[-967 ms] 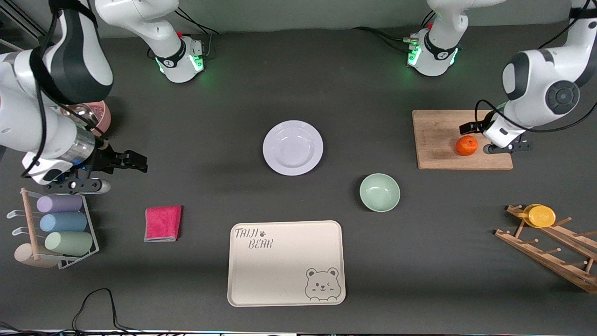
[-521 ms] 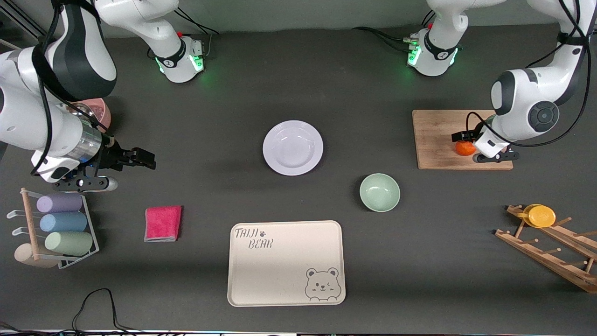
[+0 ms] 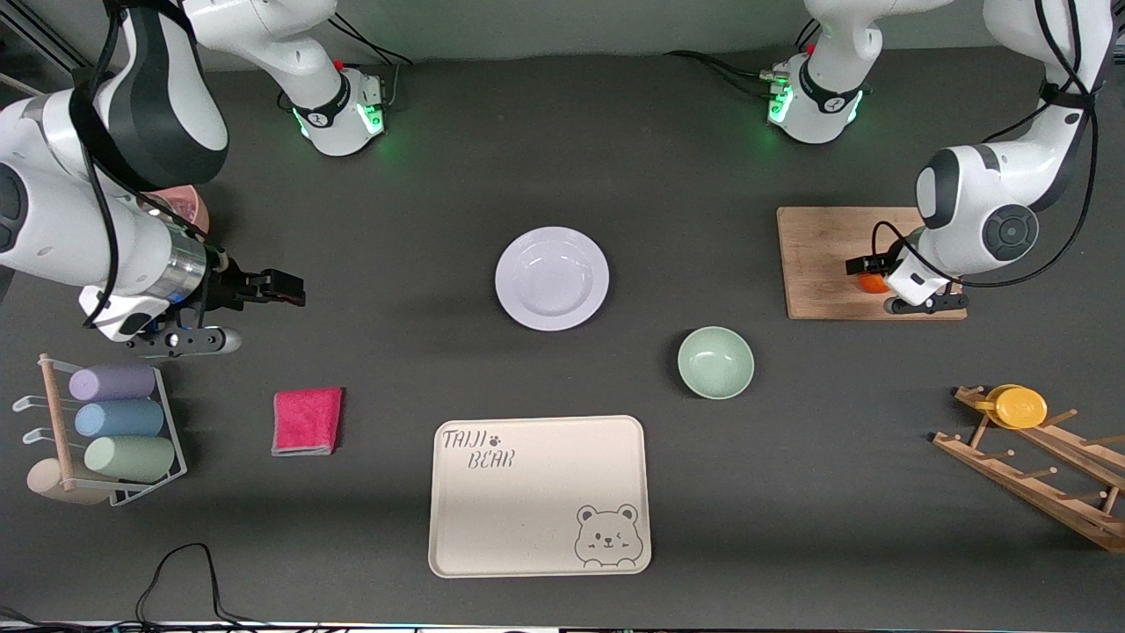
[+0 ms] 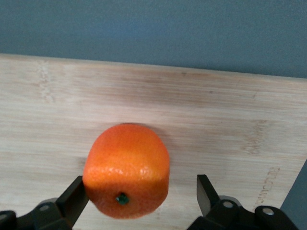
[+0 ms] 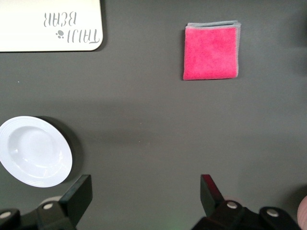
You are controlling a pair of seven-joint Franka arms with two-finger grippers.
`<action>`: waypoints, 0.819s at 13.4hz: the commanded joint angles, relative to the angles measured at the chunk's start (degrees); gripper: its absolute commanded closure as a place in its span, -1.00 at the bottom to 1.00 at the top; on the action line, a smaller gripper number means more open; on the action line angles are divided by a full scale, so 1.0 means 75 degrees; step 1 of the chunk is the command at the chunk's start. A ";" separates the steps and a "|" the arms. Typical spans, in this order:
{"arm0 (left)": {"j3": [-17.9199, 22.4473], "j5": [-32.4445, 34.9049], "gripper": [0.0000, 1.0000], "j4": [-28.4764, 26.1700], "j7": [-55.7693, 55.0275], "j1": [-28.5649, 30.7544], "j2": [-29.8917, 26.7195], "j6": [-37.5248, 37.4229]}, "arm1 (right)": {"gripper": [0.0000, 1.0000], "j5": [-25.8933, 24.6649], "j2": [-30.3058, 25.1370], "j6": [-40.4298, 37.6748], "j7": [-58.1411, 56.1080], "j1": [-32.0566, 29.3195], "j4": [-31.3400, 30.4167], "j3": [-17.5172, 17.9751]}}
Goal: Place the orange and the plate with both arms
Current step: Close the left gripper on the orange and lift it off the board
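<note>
1 small bright-orange orange (image 4: 126, 170) with dark stem dimple, on wooden board (image 3: 822, 262), between wide-spread left tool (image 4: 139, 199) fingers; 1 round white plate (image 3: 552, 278); right tool (image 5: 144, 196) wide, over bare desk (image 3: 422, 220).

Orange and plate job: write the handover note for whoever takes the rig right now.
Left gripper: open, low over the cutting board, fingers either side of the orange; not closed on it.
Right gripper: open, over bare table toward the right arm's end, holding nothing.
Plate: mid-table, untouched.
Done: left arm lined up on the orange.
Left: grasp and place the orange; fetch and place the plate.
</note>
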 commanded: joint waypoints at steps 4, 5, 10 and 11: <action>-0.0014 -0.0032 1.00 0.0052 0.0676 0.0215 0.0117 0.0212 | -1.00 0.1239 0.0246 -0.0232 0.0019 0.0058 0.0051 -0.0098; -0.0014 -0.0032 1.00 0.0052 0.0688 0.0215 0.0117 0.0212 | -1.00 0.1459 0.0363 -0.0197 0.0020 0.0046 0.0051 -0.0098; -0.0026 -0.0032 1.00 0.0273 0.0642 0.0168 -0.0151 -0.0277 | -1.00 0.2477 0.0715 -0.0149 -0.1138 -0.0140 -0.0217 -0.0168; -0.0049 -0.0032 1.00 0.0507 0.0607 0.0133 -0.0269 -0.0721 | -1.00 0.2980 0.0809 -0.0138 -0.1175 -0.0362 -0.0358 -0.0192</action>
